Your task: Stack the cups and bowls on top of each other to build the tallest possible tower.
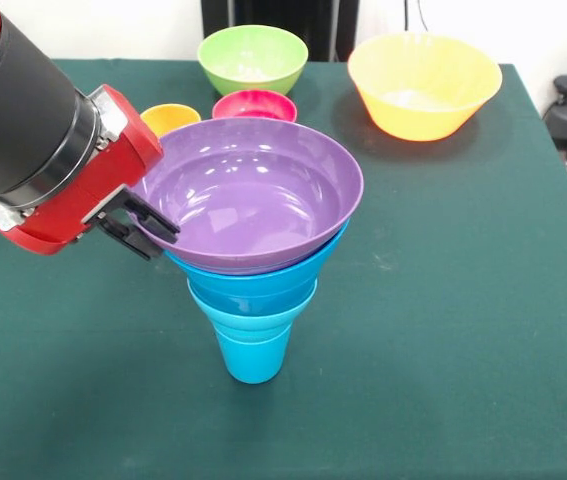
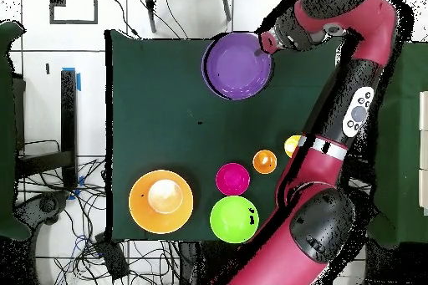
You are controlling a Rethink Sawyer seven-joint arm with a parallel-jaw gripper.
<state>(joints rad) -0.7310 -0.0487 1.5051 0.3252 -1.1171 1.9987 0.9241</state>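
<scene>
- Tower (image 1: 253, 250) stands upright around the middle of the green table (image 1: 463, 350), a bit toward the camera side in the front view. It's well apart from the loose stuff at the far edge.
- Arm (image 1: 23, 110) is the next big thing. It's red and black, and comes in from the upper left of the front view, reaching down to the tower's left side.
- Yellow-orange bowl (image 1: 424, 85) is the biggest dish. It sits upright and alone at the far right, not on the tower.
- Purple bowl (image 1: 248, 190) is the tower's top layer, wide, open side up and empty.
- Green bowl (image 1: 252, 58) is at the far edge, upright, roughly behind the tower.
- Blue bowl (image 1: 263, 285) is nested right under the purple one, with a smaller, lighter blue bowl (image 1: 253, 318) under that.
- Red bowl (image 1: 254, 105) sits just in front of the green one, partly hidden by the purple rim.
- Blue cup (image 1: 253, 355) is the tower's base, standing on the cloth.
- Orange cup (image 1: 170, 118) peeks out between the arm and the purple rim, left of the red bowl.
- Yellow cup (image 2: 292, 145) only shows from overhead, near the orange cup and right against the arm.
- Gripper (image 1: 138, 225) is at the purple bowl's left rim. Honestly I can't tell if it's clamped on or loose.
</scene>
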